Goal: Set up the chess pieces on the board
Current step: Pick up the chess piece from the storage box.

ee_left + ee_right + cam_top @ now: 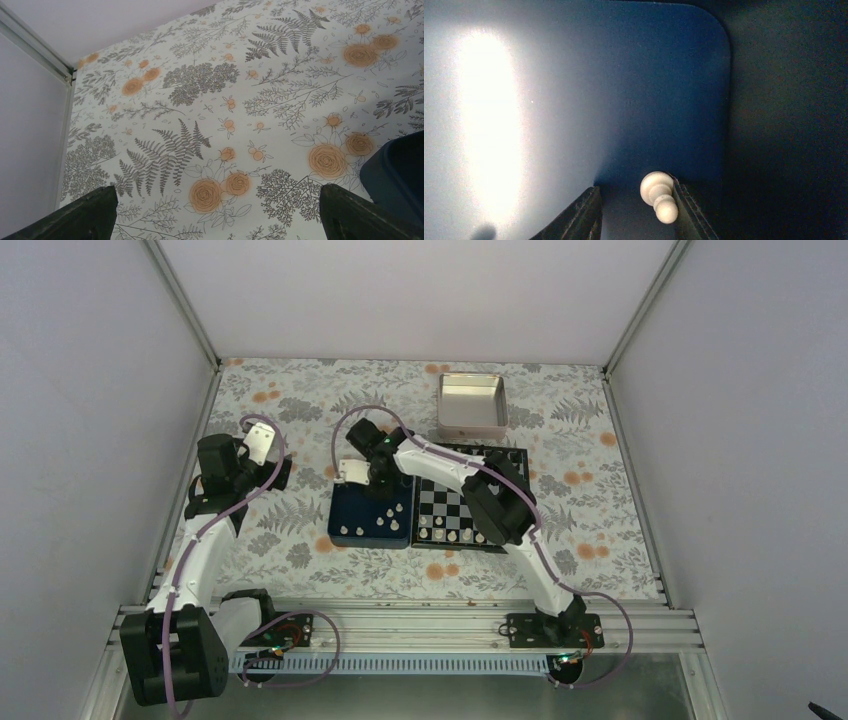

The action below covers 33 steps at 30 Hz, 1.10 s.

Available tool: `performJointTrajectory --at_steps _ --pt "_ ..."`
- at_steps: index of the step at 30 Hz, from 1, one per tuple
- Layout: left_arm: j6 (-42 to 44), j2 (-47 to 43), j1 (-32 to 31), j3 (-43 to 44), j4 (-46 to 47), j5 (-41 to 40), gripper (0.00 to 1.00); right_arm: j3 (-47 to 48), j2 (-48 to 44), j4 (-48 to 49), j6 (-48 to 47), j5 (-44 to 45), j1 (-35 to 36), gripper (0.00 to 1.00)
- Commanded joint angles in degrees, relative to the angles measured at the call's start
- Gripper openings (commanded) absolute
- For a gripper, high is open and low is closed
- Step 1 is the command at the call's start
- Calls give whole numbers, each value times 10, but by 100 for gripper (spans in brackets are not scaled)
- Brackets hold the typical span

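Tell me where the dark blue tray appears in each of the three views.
Top external: the dark blue tray lies near the centre, left of the chessboard, under the right gripper.
Left wrist: only a part, at the lower right edge.
Right wrist: its floor fills the picture.
Shared landmarks: the floral tablecloth links top and left wrist; the right gripper links top and right wrist.

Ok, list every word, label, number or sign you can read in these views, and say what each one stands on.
None: no readable text shows in any view.
The tin, the board, the blue tray and the white pawn show no lettering.
The floral table cover carries only a printed leaf and flower pattern.
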Motion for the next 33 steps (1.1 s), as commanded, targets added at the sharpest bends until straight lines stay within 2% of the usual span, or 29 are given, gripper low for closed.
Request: performJointTrajectory --at_steps 1,8,15,24,33 --pt "-1 -11 5 -4 4 11 100 20 11 2 0 -10 9 37" --pt "-1 -9 5 -3 4 12 100 18 9 -1 0 -12 13 29" --pt "-1 -9 4 -3 3 12 100 25 8 6 0 -9 17 32" --pt "-1 -8 6 -3 3 13 100 33 16 4 -2 -10 19 30" --pt "-1 -6 5 -2 2 15 100 39 19 -11 -2 -10 19 9"
